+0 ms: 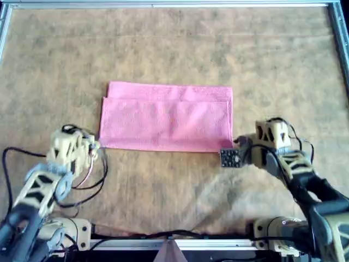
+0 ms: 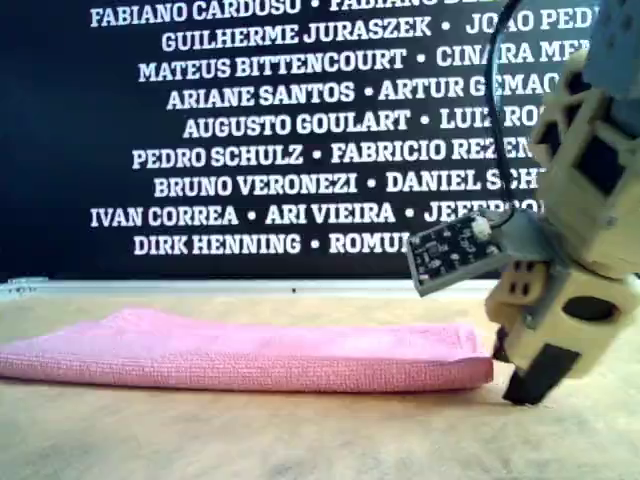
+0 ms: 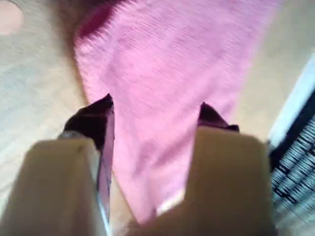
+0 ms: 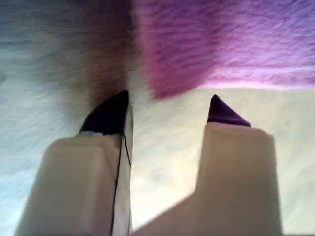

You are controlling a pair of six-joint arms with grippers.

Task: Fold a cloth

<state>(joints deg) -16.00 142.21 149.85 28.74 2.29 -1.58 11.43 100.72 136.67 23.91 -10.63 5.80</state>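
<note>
Cloth [image 1: 166, 117] — pink, fuzzy, already folded once — lies mid-table [image 1: 174, 49]. Nearest us, the left gripper [image 1: 94, 146] and right gripper [image 1: 235, 147] flank its near corners, jaws parted, empty. We judge it light and floppy — pinch the corners.

Pink fuzzy fabric cloth [image 1: 166, 117], folded in half into a wide rectangle, lies flat mid-table in the overhead view; top layer sits offset, exposing a strip of the lower layer along the far edge.
</note>
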